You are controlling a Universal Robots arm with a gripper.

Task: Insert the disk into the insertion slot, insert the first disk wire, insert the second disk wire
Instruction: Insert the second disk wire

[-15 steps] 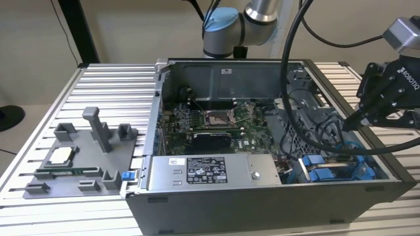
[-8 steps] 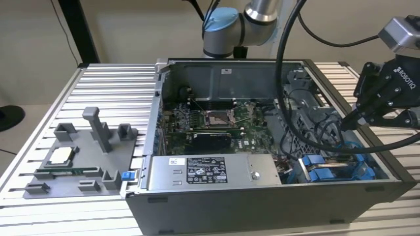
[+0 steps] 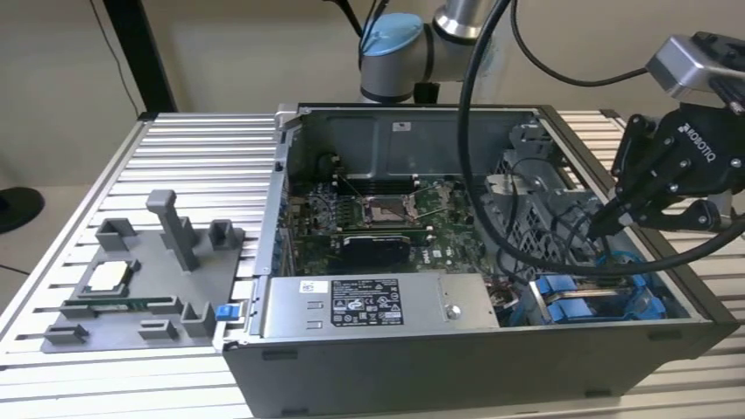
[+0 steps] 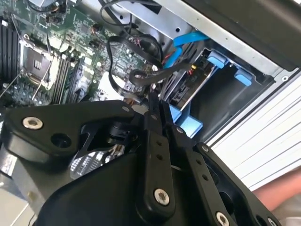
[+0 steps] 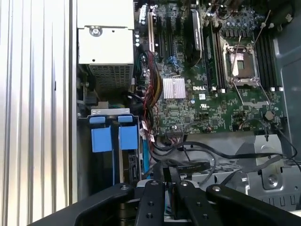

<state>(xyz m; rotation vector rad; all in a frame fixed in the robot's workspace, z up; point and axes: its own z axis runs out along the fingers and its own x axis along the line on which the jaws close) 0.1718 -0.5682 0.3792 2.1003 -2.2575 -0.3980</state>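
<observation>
Ribbed silver metal table [image 3: 209, 166], beige wall [image 3: 233, 52] behind. Open dark computer case [image 3: 466, 367]; grey plastic tray [image 3: 111, 332] on exterior view's left. Black gripper [image 3: 599, 229] pinches thin black wire [image 4: 141, 75], fingers together. Flat disk in blue frame [image 4: 186, 92] sits in grey metal slot [image 3: 588, 301], exterior view's near right.
</observation>
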